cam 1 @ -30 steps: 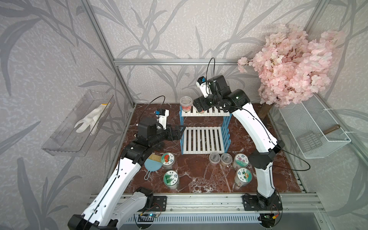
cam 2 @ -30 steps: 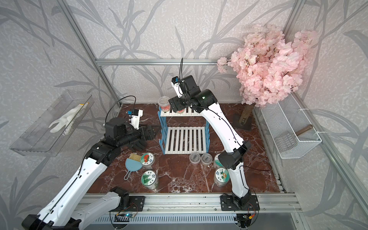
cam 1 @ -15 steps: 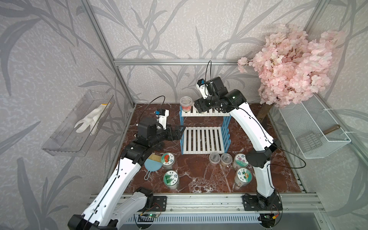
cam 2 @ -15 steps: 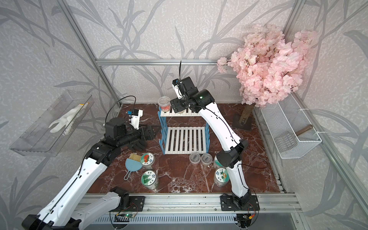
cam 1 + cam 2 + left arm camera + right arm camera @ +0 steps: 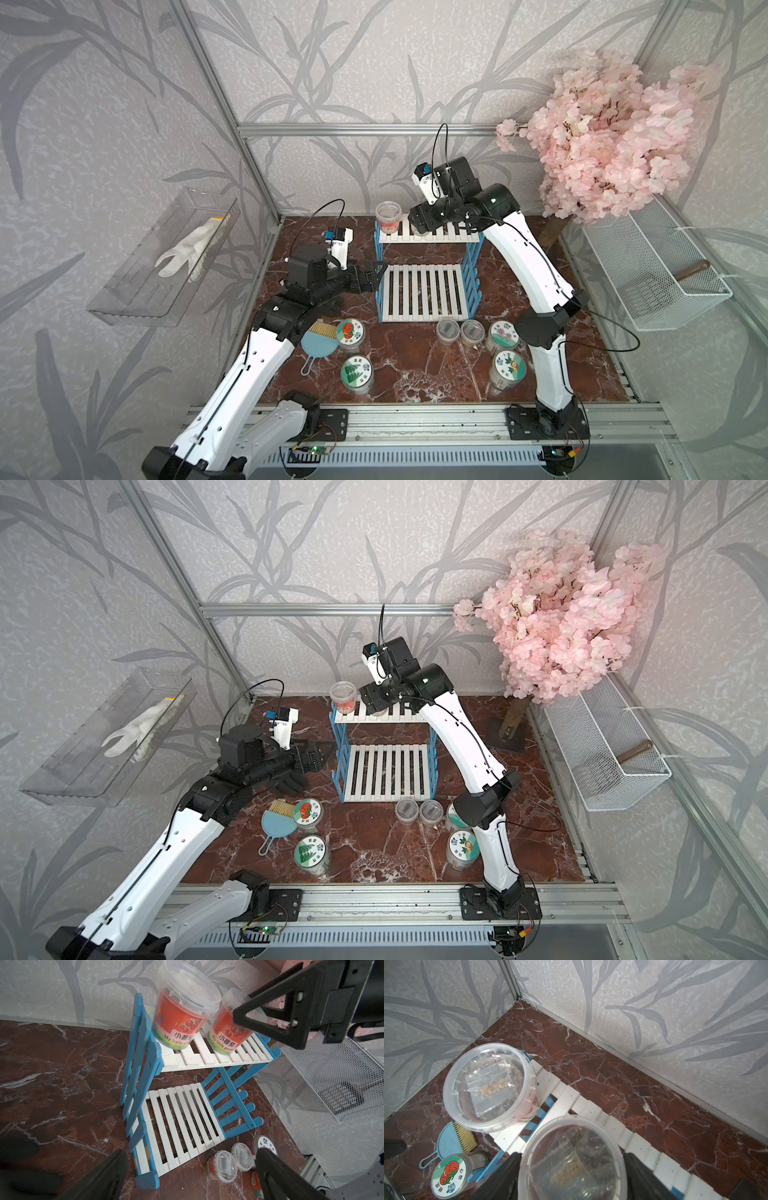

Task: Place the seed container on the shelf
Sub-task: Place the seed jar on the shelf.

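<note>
Top views overlook all; wrist views share shelf.

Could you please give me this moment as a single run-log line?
seed container: on shelf upper tier, beside matching tub | right gripper: straddling it, grip unclear | left gripper: open, empty, beside shelf
</note>
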`<state>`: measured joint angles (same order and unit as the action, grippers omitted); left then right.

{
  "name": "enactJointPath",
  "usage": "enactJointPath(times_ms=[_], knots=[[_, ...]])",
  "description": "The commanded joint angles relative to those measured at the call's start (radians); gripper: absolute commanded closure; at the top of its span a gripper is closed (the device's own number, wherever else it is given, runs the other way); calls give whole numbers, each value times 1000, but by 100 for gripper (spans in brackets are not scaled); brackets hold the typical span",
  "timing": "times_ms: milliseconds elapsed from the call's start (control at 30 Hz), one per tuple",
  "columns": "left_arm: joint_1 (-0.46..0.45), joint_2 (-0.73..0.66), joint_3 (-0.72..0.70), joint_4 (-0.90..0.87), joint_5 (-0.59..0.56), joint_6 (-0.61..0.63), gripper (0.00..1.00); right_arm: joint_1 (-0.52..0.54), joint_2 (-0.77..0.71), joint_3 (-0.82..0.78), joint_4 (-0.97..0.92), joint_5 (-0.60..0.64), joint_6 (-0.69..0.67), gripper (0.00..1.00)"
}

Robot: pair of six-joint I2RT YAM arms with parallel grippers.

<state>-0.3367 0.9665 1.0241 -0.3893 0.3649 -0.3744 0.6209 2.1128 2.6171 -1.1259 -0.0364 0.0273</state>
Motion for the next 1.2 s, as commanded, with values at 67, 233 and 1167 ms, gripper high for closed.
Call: enactJointPath(times_ms=[67, 233, 1167], knots=[[8, 8, 31, 5, -10, 14, 0, -13, 20, 24, 16, -101, -87, 23], [7, 17, 34, 8, -7, 15, 0, -15, 34, 31, 32, -127, -148, 23], [8, 16, 13, 7, -9, 12, 0, -15, 16, 5, 32, -140, -218, 6]])
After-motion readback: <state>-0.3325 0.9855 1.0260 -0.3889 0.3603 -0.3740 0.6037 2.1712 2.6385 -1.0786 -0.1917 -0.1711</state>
